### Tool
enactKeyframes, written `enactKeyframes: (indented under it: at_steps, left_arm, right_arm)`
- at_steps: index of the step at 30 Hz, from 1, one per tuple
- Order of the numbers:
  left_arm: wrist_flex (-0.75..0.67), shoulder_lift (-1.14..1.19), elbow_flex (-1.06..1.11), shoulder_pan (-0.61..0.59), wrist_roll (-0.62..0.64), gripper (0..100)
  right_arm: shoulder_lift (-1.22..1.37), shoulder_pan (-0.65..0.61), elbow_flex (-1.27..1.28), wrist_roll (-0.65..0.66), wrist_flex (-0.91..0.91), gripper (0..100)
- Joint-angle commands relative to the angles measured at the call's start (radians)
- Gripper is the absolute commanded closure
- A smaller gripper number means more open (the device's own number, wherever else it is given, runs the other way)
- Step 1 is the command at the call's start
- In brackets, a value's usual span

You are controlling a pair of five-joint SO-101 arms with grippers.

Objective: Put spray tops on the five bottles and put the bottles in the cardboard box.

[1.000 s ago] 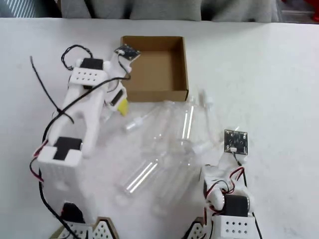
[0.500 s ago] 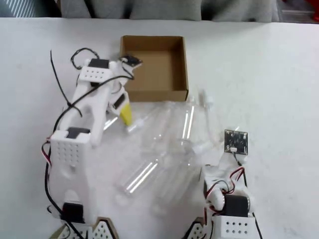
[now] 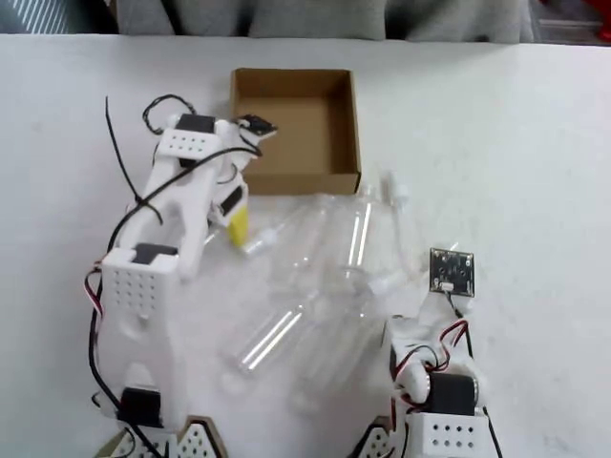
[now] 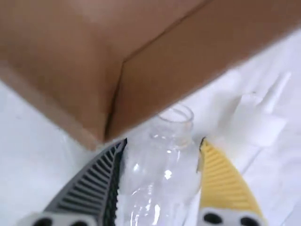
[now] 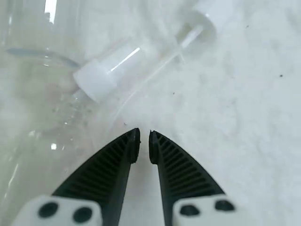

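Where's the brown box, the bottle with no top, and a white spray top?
cardboard box point(image 3: 298, 181): high view, near outer wall.
bottle point(image 4: 162, 165): left wrist view, clear body below its open neck.
spray top point(image 5: 96, 81): right wrist view, white collar.

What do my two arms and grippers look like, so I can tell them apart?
Both are white shells with black motor blocks. The left arm trails looping black cables; the left gripper has one dark grey and one yellow ribbed finger. The right arm carries red and black wires and a square camera board; the right gripper has two black ribbed fingers.
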Motion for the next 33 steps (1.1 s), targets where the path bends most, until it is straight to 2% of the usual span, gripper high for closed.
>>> enactKeyframes:
  at_steps: [1, 4, 6, 10, 14, 25, 30, 33]
  left_arm:
    - [0.054, -0.022, -0.068, 0.036, 0.000, 92]
    - [0.144, -0.022, -0.173, 0.041, 0.009, 92]
    - [0.207, -0.022, -0.275, 0.039, 0.072, 92]
    - [0.216, -0.039, -0.396, -0.005, 0.245, 92]
    - [0.216, -0.096, -0.400, -0.074, 0.324, 92]
    - [0.198, -0.268, -0.150, -0.309, 0.315, 92]
    - [0.012, -0.269, 0.018, -0.483, 0.308, 92]
    - [-0.068, -0.272, 0.098, -0.558, 0.249, 92]
  right_arm:
    - [-0.007, 0.001, 0.005, 0.000, -0.015, 98.1]
    - [-0.007, 0.002, 0.005, 0.000, -0.015, 98.1]
    - [-0.007, 0.004, 0.005, 0.000, -0.015, 98.1]
    - [-0.007, 0.005, 0.005, 0.000, -0.015, 98.1]
    - [-0.007, 0.007, 0.005, 0.000, -0.015, 98.1]
    - [-0.007, 0.007, 0.005, 0.000, -0.015, 98.1]
    - [-0.007, 0.007, 0.005, 0.000, -0.015, 98.2]
    - [-0.007, 0.007, 0.005, 0.000, -0.015, 98.2]
